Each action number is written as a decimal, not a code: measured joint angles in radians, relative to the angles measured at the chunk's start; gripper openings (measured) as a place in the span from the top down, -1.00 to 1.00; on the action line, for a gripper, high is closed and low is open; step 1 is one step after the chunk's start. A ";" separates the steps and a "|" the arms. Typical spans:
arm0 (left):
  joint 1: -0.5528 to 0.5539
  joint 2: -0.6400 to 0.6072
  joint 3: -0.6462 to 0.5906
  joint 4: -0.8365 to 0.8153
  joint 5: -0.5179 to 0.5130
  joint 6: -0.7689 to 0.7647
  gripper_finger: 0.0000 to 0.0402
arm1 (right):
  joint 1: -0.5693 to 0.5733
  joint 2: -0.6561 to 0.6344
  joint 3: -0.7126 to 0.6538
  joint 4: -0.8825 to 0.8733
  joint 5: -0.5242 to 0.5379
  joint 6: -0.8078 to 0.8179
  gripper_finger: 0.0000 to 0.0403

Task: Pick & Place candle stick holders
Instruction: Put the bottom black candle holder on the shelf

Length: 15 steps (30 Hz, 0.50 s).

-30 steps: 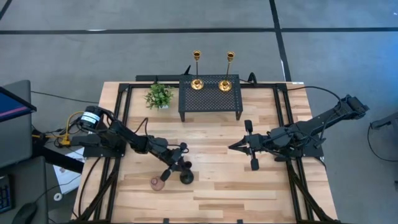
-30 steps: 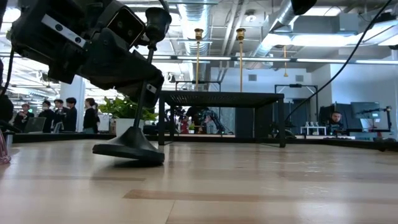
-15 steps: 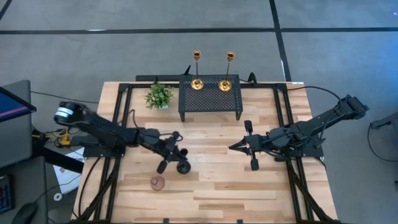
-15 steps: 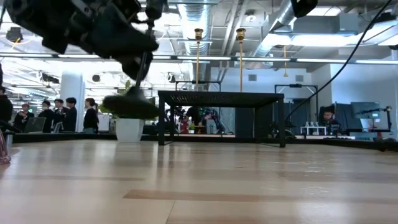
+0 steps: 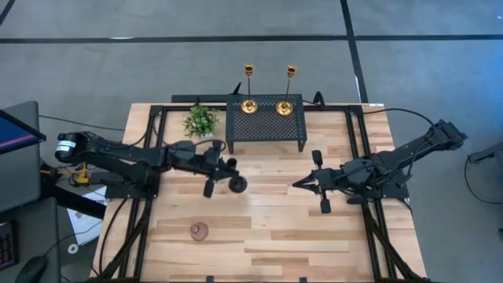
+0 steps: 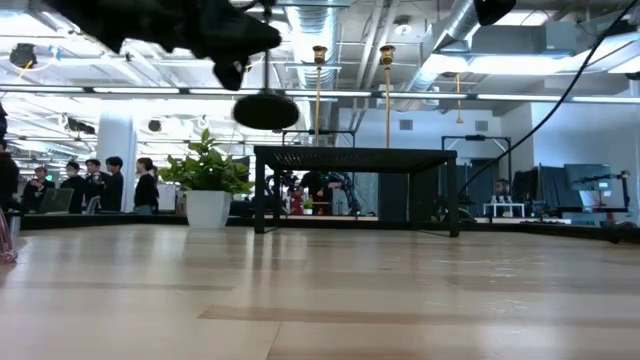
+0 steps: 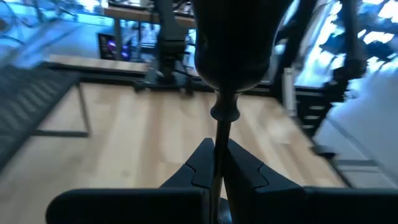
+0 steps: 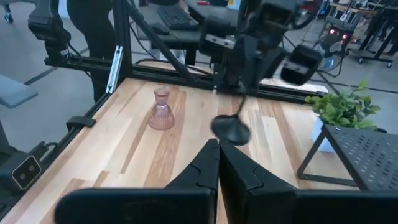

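Black candle holder (image 5: 229,178) now higher, nearer mesh stand (image 5: 265,118); slim-stemmed

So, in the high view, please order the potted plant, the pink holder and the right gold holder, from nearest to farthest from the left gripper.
From the left gripper, which holds the black holder:
1. Potted plant, by the stand's left end.
2. Pink holder, toward the table's front edge.
3. Right gold holder, on the mesh stand.

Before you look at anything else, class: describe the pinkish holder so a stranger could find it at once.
Start at the wooden table and go to its near edge on the left arm's side. The pinkish holder stands there alone on bare wood. It is squat and round, unlike the tall gold holders on the black mesh stand.
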State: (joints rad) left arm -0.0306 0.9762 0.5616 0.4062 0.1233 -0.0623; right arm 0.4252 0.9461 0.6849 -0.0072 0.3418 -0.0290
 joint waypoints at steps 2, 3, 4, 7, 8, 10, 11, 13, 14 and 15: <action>0.028 0.015 0.047 -0.047 0.000 0.033 0.93 | 0.000 -0.020 0.000 -0.030 0.000 0.001 1.00; 0.044 0.021 0.073 -0.064 0.000 0.046 0.93 | 0.000 -0.027 0.000 -0.037 0.000 0.001 1.00; 0.058 0.026 0.096 -0.080 0.000 0.059 0.93 | 0.000 -0.036 0.000 -0.050 0.000 0.001 1.00; 0.112 0.044 0.158 -0.094 0.000 0.089 0.93 | 0.001 -0.056 0.000 -0.077 0.000 0.003 1.00; 0.133 0.051 0.177 -0.095 0.001 0.090 0.93 | 0.001 -0.062 0.000 -0.087 0.000 0.003 1.00; 0.179 0.066 0.211 -0.091 0.000 0.091 0.93 | 0.001 -0.071 0.000 -0.109 0.000 0.003 1.00; 0.203 0.075 0.226 -0.091 0.001 0.090 0.93 | 0.001 -0.073 0.000 -0.119 0.000 0.003 1.00; 0.250 0.102 0.250 -0.092 0.000 0.086 0.93 | 0.001 -0.075 0.000 -0.139 0.000 0.003 1.00; 0.271 0.119 0.260 -0.092 0.000 0.085 0.93 | 0.001 -0.080 -0.001 -0.152 0.000 0.004 1.00; 0.291 0.134 0.270 -0.092 -0.001 0.084 0.93 | 0.001 -0.085 -0.001 -0.157 0.000 0.004 1.00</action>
State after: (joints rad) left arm 0.2601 1.1102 0.8315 0.3141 0.1225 0.0219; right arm 0.4263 0.8613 0.6842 -0.1642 0.3417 -0.0254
